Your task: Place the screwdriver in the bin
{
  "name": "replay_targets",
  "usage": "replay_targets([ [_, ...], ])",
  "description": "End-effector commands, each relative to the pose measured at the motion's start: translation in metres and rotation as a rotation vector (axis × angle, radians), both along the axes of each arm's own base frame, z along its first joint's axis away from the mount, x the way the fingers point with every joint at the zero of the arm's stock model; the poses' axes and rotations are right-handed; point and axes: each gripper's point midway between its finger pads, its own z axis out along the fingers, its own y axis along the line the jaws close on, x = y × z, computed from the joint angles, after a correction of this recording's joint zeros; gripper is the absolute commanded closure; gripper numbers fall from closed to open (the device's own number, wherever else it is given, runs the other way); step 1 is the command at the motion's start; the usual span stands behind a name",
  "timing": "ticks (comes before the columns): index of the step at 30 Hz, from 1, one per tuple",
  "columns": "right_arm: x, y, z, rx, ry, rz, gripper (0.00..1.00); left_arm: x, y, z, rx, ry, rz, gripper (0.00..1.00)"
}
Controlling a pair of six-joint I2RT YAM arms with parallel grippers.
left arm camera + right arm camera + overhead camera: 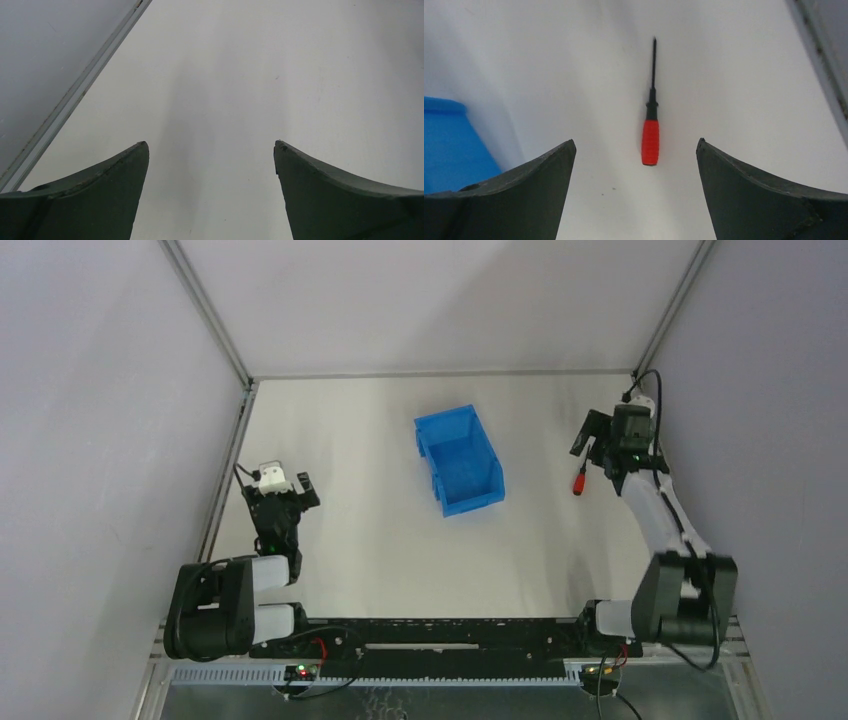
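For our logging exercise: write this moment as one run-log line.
right tool: open, over screwdriver | screwdriver: flat on table, outside bin | left tool: open, holding nothing | step: grasp not begun

One screwdriver (650, 142), one bin (472, 504), and two grippers: left gripper (211, 145) and right gripper (635, 141).

Red-handled screwdriver (652, 107) lies flat, well right of the upright blue bin (472, 504).
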Motion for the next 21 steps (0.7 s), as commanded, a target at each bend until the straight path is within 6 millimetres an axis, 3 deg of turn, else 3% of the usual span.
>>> replay_targets([
  [1,-0.015,-0.005,-0.061,0.041,0.304,-0.043,0.03,0.015,0.001,0.041,0.026,-0.128,-0.001,0.00],
  [5,0.003,-0.006,-0.091,0.045,0.405,-0.022,0.08,0.015,0.001,0.041,0.026,-0.128,0.000,0.00],
  [9,0.008,-0.012,-0.124,0.028,0.505,-0.032,0.14,0.015,0.001,0.041,0.027,-0.129,-0.001,0.00],
  [13,0.007,-0.012,-0.149,0.036,0.563,-0.029,0.26,0.015,0.001,0.041,0.027,-0.129,0.001,0.00],
  [15,0.007,-0.012,-0.157,0.035,0.582,-0.032,0.35,0.015,0.001,0.041,0.026,-0.128,-0.001,0.00],
  [18,0.009,-0.014,-0.162,0.023,0.585,-0.029,0.67,0.015,0.001,0.041,0.027,-0.129,0.000,0.00],
  [21,0.012,-0.016,-0.148,0.003,0.548,-0.017,0.90,0.015,0.001,0.041,0.027,-0.128,0.000,0.00],
])
